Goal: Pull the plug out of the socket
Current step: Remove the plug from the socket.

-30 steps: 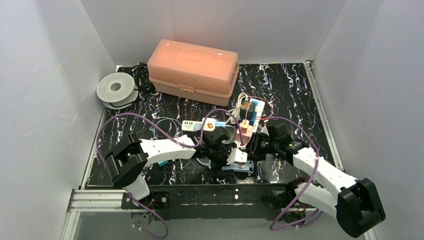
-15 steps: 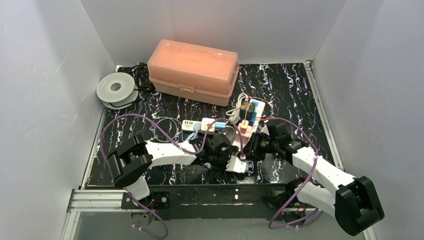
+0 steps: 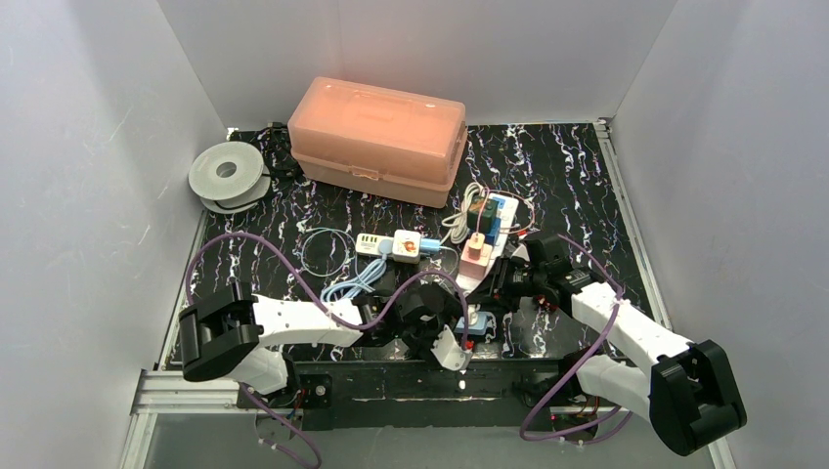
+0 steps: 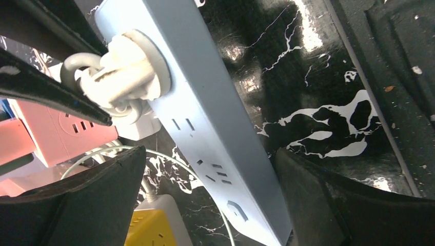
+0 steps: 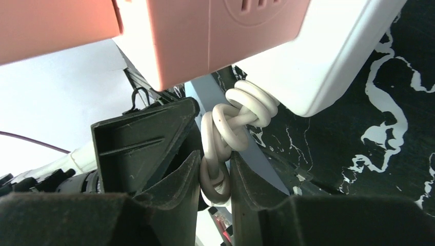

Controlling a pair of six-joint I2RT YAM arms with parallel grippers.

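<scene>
- Beside a pink socket cube (image 4: pixel 56 128), we saw the white plug (image 4: pixel 128 77) seated in the blue power strip (image 4: pixel 205 102).
- The left gripper (image 4: pixel 209 154) hung low, jaws apart astride that strip; the right gripper (image 5: pixel 214 174) pinched the plug's twisted cord (image 5: pixel 225 128).

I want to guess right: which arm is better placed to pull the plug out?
Probably the right. The right tool grips the bundled white cord at the plug; the left tool stands open around the power strip, holding nothing.

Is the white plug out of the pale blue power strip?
No, the white plug sits flush against the pale blue power strip, seated in a socket.
</scene>
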